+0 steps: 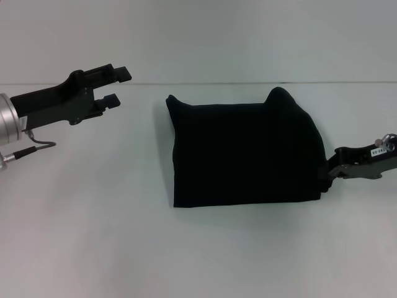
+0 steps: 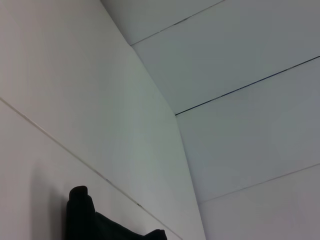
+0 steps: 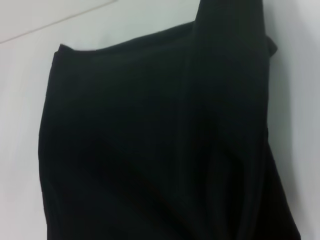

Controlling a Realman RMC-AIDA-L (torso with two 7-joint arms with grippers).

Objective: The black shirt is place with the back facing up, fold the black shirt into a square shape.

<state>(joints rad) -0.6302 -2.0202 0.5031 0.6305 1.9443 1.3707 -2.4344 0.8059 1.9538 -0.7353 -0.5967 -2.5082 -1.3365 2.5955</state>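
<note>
The black shirt (image 1: 245, 152) lies on the white table (image 1: 93, 217), folded into a rough square with two small bumps along its far edge. My left gripper (image 1: 117, 87) is open and empty, held above the table to the left of the shirt's far corner and apart from it. My right gripper (image 1: 327, 176) is at the shirt's right edge near the front corner, its fingertips against the dark cloth. The shirt fills the right wrist view (image 3: 160, 140). A small part of the shirt shows in the left wrist view (image 2: 85, 220).
The table's far edge meets a pale wall (image 1: 198, 37). White tabletop surrounds the shirt to the left, front and right. A cable (image 1: 37, 144) hangs by my left wrist.
</note>
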